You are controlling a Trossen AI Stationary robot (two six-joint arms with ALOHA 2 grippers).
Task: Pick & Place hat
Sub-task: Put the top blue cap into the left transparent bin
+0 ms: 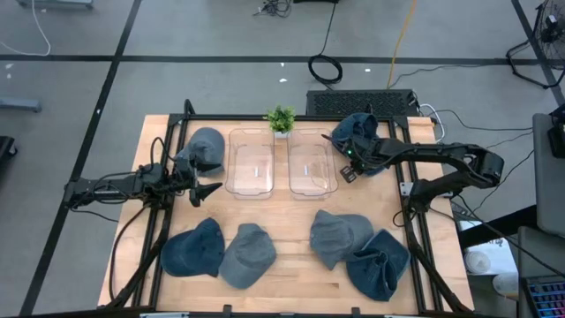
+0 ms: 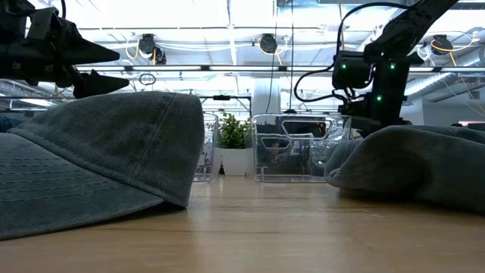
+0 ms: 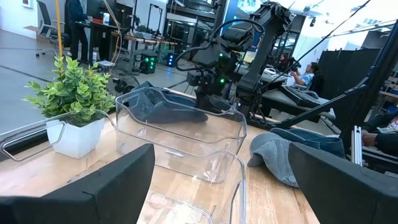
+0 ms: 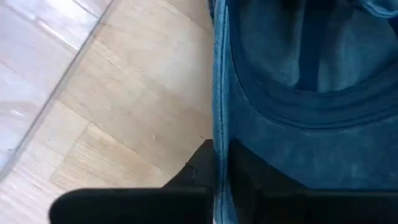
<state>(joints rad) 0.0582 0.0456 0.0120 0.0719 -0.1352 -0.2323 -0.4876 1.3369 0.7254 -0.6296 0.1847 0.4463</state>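
While the right tool (image 1: 344,168) pinches what looks like only the hat (image 1: 360,132) edge near the desk's back-right corner, fabric may slip; left tool (image 1: 207,190) waits spread.

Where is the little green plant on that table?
Seen from above, the plant stands at the table's far edge, near the middle, just behind the gap between the two clear bins.
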